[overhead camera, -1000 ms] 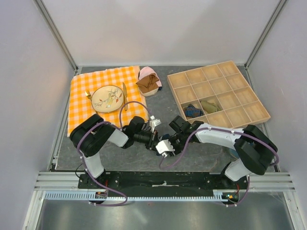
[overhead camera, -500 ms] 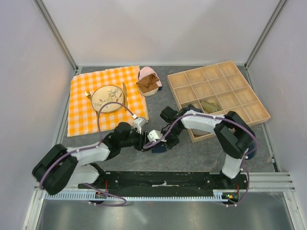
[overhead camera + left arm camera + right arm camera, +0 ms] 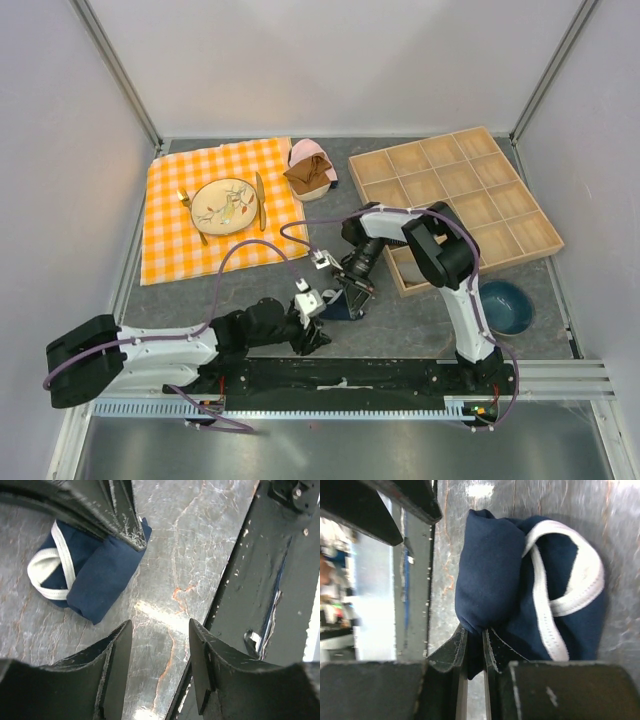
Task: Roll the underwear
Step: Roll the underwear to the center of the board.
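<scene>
The underwear [image 3: 520, 580] is a small navy-blue bundle with a white trim, partly rolled, lying on the grey table near the front rail. It also shows in the top view [image 3: 336, 313] and in the left wrist view [image 3: 85, 575]. My right gripper [image 3: 474, 637] is shut on a fold at the bundle's edge; in the top view the right gripper [image 3: 349, 298] stands over the bundle. My left gripper [image 3: 160, 670] is open and empty, a short way from the bundle on its front side, low over the table in the top view [image 3: 313, 334].
A wooden compartment tray [image 3: 500, 200] stands at the back right, a blue bowl [image 3: 503, 306] in front of it. An orange checked cloth [image 3: 170, 230] with a plate [image 3: 226, 205] lies at the back left, brown and pink garments [image 3: 310, 170] beside it. The black base rail [image 3: 260, 580] runs close by.
The left arm has swung out to the left, its gripper raised and drawn back off the bundle. The right arm has folded in toward the tray, still at the bundle; the blue bowl now shows.
</scene>
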`<state>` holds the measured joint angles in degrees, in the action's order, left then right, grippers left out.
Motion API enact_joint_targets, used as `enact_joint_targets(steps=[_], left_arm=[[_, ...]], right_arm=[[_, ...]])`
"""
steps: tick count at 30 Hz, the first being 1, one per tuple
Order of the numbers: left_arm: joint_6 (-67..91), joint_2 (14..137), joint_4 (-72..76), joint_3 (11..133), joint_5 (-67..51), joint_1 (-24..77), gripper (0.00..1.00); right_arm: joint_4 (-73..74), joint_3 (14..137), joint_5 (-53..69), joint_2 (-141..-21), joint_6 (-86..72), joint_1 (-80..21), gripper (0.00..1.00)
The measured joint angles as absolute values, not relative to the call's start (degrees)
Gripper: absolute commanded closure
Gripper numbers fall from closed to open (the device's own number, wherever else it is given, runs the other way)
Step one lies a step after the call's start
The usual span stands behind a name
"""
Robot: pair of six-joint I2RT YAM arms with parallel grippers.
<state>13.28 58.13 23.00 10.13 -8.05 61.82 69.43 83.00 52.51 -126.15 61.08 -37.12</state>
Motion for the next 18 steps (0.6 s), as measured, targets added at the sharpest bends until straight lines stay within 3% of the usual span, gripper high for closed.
enact_joint_targets(steps=[7, 18], left_arm=[[0.9, 62.0, 24.8, 11.7, 2.1, 71.8, 0.40], [-14.0, 76.7, 22.3, 21.9, 9.4, 77.0, 0.40]], right_arm=[[78.1, 83.9, 54.8, -132.0, 57.4, -35.1, 0.84], [80.8, 83.9, 52.5, -133.1, 55.8, -34.8, 0.83]])
